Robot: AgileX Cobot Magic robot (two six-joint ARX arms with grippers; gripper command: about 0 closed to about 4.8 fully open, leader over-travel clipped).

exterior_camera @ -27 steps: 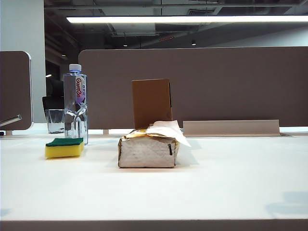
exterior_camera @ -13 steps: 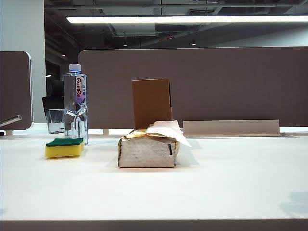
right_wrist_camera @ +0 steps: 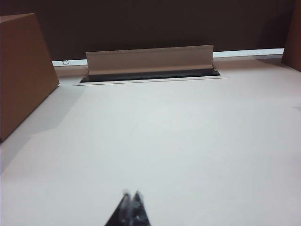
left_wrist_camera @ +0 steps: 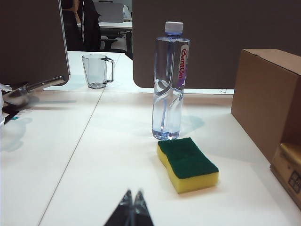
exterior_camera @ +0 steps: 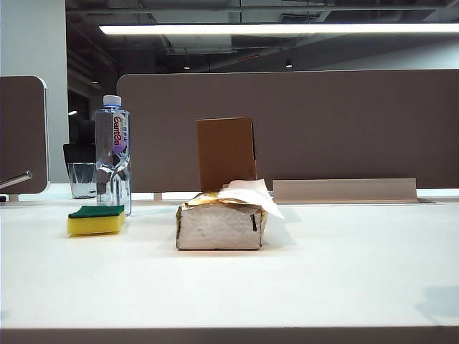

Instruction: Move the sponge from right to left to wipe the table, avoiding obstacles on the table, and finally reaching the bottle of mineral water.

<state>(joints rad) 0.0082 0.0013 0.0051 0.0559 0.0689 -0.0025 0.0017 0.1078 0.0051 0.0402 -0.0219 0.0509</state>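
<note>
Starting at the left of the exterior view, you have the rectangular yellow foam sponge with the dark green scouring top (exterior_camera: 96, 219) lying flat on the large white table (exterior_camera: 323, 272), just in front of the tall clear plastic bottle of mineral water with its white cap and purple-white label (exterior_camera: 112, 154); a short glass cup (exterior_camera: 82, 179) stands behind the bottle. Further right, near the middle, sit the silvery-white soft tissue pack with a white tissue poking out (exterior_camera: 221, 222) and, behind it, the upright brown cardboard box (exterior_camera: 226, 153). Judging by this layout, the sponge has already reached its goal, so the step in hand looks like a clean retreat: keep both arms high and well clear of the bottle, which would tip easily. Neither pincer appears in the exterior view. The left wrist view shows the left pincer (left_wrist_camera: 131, 207) pinched fully together and empty at the lower edge of the frame, apart from the sponge, and it shows the sponge right up against the bottle's base. The right wrist view shows the right pincer (right_wrist_camera: 130, 205), likewise closed on nothing, over bare table with the box at the left edge and another brown object at the right edge.
</note>
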